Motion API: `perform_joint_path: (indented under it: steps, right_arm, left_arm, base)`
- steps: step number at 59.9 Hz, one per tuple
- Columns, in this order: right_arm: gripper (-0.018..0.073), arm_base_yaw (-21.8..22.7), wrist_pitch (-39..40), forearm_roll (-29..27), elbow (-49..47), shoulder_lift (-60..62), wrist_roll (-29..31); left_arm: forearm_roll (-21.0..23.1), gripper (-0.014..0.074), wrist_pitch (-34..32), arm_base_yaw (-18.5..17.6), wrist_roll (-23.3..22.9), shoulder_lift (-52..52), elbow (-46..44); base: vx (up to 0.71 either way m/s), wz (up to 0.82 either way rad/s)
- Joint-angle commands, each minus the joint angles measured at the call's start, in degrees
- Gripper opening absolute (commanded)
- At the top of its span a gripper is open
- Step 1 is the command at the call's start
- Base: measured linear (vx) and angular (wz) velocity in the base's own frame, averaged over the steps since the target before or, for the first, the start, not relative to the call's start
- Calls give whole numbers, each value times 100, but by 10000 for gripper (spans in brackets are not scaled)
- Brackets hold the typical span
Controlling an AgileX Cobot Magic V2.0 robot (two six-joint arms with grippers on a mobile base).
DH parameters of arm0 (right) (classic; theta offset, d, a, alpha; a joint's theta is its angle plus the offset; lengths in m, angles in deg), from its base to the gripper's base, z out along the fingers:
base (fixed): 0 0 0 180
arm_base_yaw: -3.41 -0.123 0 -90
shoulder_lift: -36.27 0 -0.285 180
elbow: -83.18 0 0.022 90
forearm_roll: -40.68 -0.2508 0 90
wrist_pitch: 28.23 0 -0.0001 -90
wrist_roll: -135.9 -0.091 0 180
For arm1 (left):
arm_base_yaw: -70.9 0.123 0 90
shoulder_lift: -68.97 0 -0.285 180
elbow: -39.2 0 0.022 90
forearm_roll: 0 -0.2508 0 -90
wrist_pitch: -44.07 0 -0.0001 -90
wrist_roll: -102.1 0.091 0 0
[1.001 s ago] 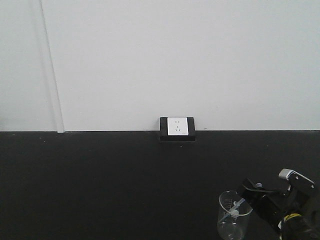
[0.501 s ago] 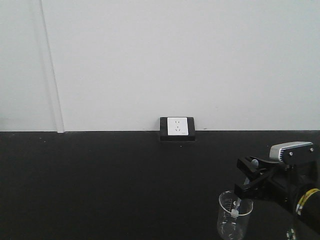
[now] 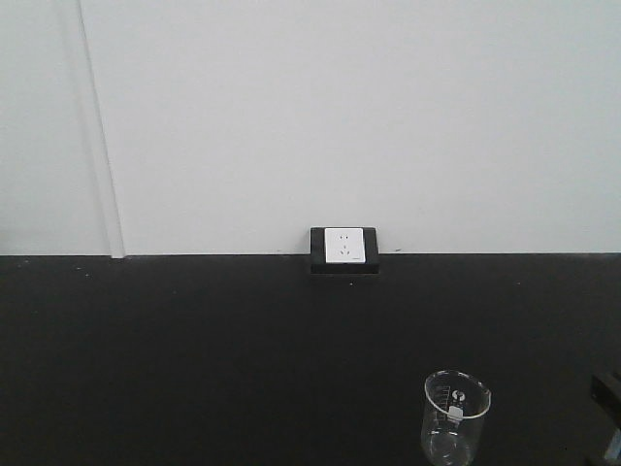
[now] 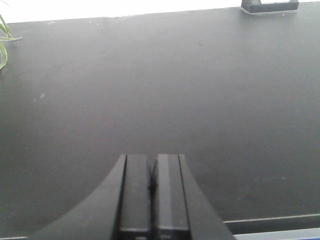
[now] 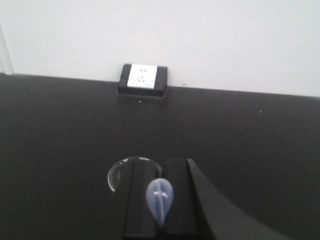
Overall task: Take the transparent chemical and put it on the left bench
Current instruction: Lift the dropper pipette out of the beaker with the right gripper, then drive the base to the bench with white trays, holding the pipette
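Note:
My right gripper [image 5: 160, 163] is shut on the transparent chemical [image 5: 159, 199], a slim translucent whitish dropper whose bulb shows between the fingers. It holds it to the right of the clear glass beaker [image 5: 123, 173]. In the front view the beaker [image 3: 456, 419] stands alone at the lower right, and only a dark edge of the right arm [image 3: 608, 393] shows beside it. My left gripper [image 4: 152, 158] is shut and empty over a black worktop [image 4: 160, 90]. The left bench is out of view.
A white wall socket in a black frame [image 3: 343, 249] sits at the back of the worktop [image 3: 194, 359]; it also shows in the right wrist view [image 5: 142, 78]. A white wall rises behind. Green leaves [image 4: 4, 45] reach in at the left wrist view's left edge.
My right gripper has lifted from the beaker and drawn back to the right, almost out of the front view. The dropper that leaned in the beaker is now in its jaws.

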Motion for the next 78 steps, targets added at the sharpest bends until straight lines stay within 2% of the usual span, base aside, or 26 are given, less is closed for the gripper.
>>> perform_joint_path:
  steps: [1, 18, 78]
  right_arm:
    - [-3, 11, 257, 47, 157, 666, -22]
    - [-3, 11, 106, 462, 332, 1512, 176]
    - [-3, 11, 118, 457, 332, 1602, 176]
  left_arm:
    - [4, -3, -449, -10, -45, 110, 93]
    - [4, -3, -449, -10, -45, 110, 93]
    - [4, -3, -449, -10, -45, 110, 93]
  base:
    - [0, 0]
    - [0, 0]
    - [-3, 2]
